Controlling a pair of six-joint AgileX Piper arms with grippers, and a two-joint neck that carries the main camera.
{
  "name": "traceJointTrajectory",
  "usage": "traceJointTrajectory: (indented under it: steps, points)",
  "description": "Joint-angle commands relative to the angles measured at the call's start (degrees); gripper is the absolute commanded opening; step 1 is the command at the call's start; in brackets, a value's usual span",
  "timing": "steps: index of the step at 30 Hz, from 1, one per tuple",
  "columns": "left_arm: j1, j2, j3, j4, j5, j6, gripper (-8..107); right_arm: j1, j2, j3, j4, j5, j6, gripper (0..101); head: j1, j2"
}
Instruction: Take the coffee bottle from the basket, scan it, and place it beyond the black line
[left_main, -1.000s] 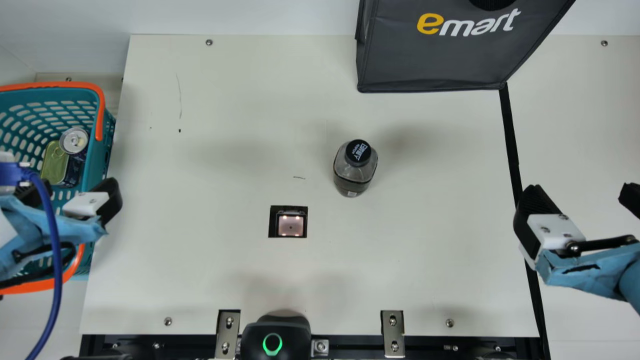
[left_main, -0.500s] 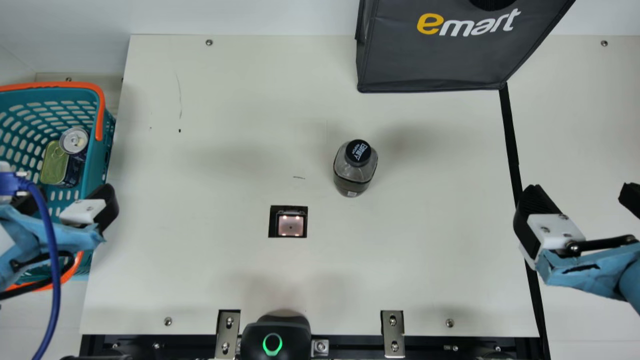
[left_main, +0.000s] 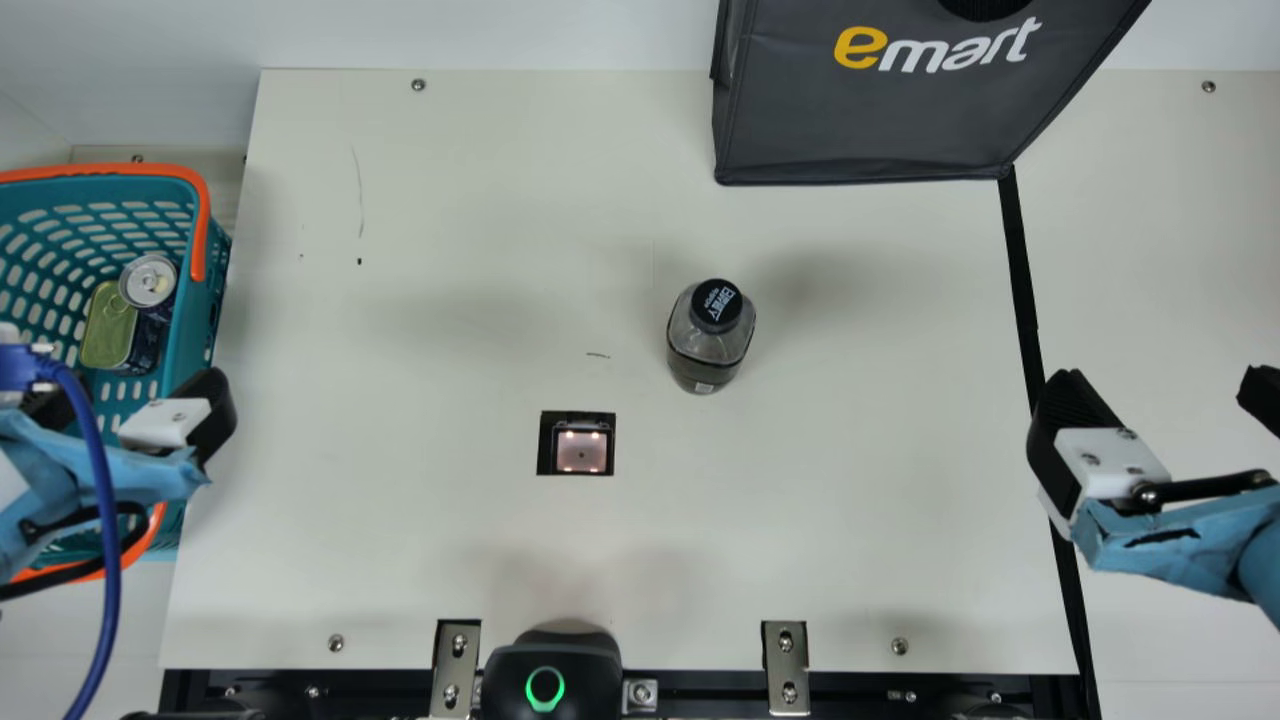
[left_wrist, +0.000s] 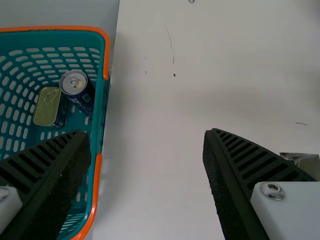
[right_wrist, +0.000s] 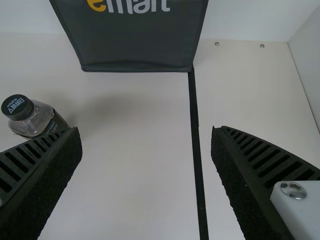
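"While your left gripper (left_main: 140, 385) hung at the side of the basket (left_main: 207, 300), its fingers stood wide apart, and there was nothing in their grip!"

"Right, and the left wrist view gave you one finger over the basket and the other over the table (left_main: 450, 250), with the basket's side wall showing in the gap. A can (left_main: 148, 280) and a flat tin (left_main: 108, 325) sat in the basket, just ahead of the fingers."

"And the coffee bottle (left_main: 710, 340)?"

"Out on the table, upright, cap on top! It stood between your two grippers, well apart from both, nearer the right one's fingers, and on the left gripper's side of the black line (left_main: 1022, 290)."

"Over to your right gripper (left_main: 1165, 390), then: fingers spread wide as well, holding nothing. You had the black line running through the gap in the right wrist view, while in the main view it passed behind the inner finger."

"What a spread! The scanner window (left_main: 581, 450) lay between your grippers too, near the coffee bottle but toward the left fingers, its lights glowing. A dark bag (left_main: 860, 120) stood farther off across the table than the right fingers, one lower corner at the black line's far end."
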Motion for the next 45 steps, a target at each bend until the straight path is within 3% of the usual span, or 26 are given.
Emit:
traceJointTrajectory:
  steps: [1,17,30,45]
  points:
    - [0.0,0.0,0.0,0.0,0.0,0.0,90,0.1,0.0,0.0,-0.1,0.0,0.1,91,-1.5,0.1]
    - [0.0,0.0,0.0,0.0,0.0,0.0,90,0.6,6.9,-1.0,3.0,-2.1,-1.6,91,-1.5,0.1]
    - [0.0,0.0,0.0,0.1,0.0,0.0,90,-2.9,14.4,-4.2,9.0,-1.6,-9.2,91,-1.5,0.1]
    - [0.0,0.0,0.0,0.1,0.0,0.0,90,-1.6,20.1,-6.8,7.1,-3.2,-12.3,91,-1.5,0.1]
